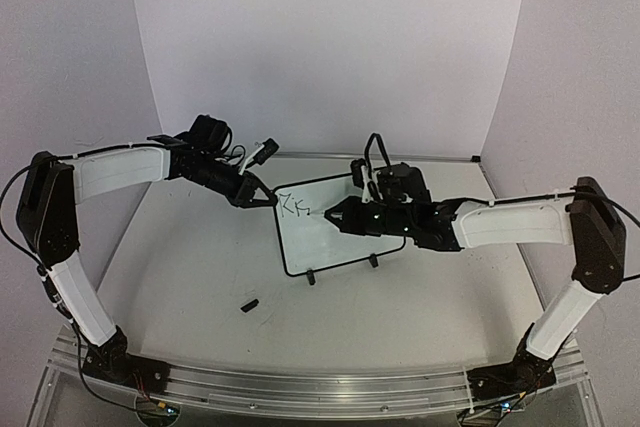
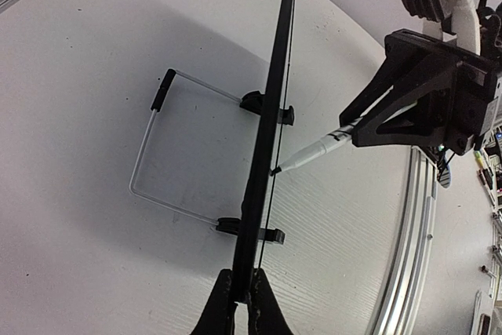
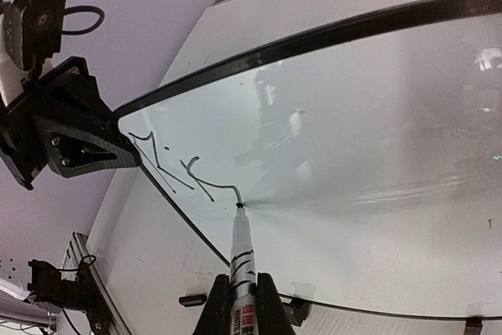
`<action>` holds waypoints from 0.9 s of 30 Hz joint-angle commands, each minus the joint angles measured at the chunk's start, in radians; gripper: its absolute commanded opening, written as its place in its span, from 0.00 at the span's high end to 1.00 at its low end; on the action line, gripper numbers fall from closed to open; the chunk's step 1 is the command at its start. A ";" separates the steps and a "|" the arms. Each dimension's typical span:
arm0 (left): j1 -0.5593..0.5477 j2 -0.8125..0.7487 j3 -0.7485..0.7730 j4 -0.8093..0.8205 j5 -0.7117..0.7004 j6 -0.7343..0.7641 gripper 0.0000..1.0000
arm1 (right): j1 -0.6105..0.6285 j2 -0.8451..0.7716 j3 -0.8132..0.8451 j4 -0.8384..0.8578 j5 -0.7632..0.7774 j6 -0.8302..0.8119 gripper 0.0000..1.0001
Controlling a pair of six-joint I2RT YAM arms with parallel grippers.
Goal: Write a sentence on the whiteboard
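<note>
Left gripper [image 2: 241,288] closed on whiteboard [image 1: 320,237] edge; right gripper [image 3: 241,284] closed on marker [image 3: 239,237], tip seemingly touching surface. Risk: hard press tilts whiteboard, skewing sentence [image 3: 184,174].

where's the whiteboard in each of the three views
top external: whiteboard in the middle of the picture, right of the left gripper.
left wrist: whiteboard edge-on, a dark line up the middle.
right wrist: whiteboard face fills most of the frame.
shared landmark: left gripper, jaws clamping the board's corner.
</note>
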 commanded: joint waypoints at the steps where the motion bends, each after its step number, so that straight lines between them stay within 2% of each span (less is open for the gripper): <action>1: -0.024 0.013 0.004 -0.070 -0.059 0.046 1.00 | -0.009 0.042 0.027 -0.033 -0.011 -0.010 1.00; 6: -0.024 0.013 0.004 -0.071 -0.060 0.046 1.00 | -0.009 0.049 0.043 0.000 -0.033 -0.009 1.00; 11: -0.023 0.012 0.002 -0.072 -0.063 0.047 1.00 | -0.010 0.021 0.018 0.135 -0.114 0.030 1.00; 15: -0.024 0.010 0.003 -0.072 -0.064 0.049 1.00 | -0.009 -0.029 -0.020 0.188 -0.099 0.052 1.00; 23: -0.024 0.005 0.003 -0.073 -0.065 0.049 1.00 | -0.010 -0.064 -0.051 0.109 0.048 0.035 1.00; 27: -0.024 0.006 0.002 -0.074 -0.065 0.049 1.00 | -0.009 -0.046 -0.045 0.088 0.055 0.031 1.00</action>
